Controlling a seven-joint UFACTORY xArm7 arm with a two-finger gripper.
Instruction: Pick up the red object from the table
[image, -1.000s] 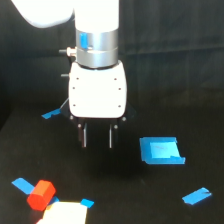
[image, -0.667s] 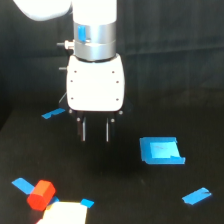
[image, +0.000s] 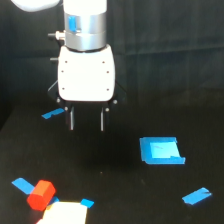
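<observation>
We see the arm's white gripper (image: 86, 120) hanging above the black table (image: 120, 195), its two thin fingers (image: 71, 119) pointing straight down with a clear gap between them and nothing held there. The red block (image: 41, 194) lies on the table near the lower corner on the exterior view's left, well apart from the gripper and lower in the picture than its fingertips. It sits against a blue tape strip (image: 22, 185), and a pale, glaring patch (image: 65, 214) lies just beside it at the bottom edge; we cannot tell what that patch is. A blue square (image: 160, 150) lies on the table toward the exterior view's right, with another short piece of blue tape (image: 196, 196) nearer the corner. A further tape piece (image: 53, 113) shows beside the gripper's body.
</observation>
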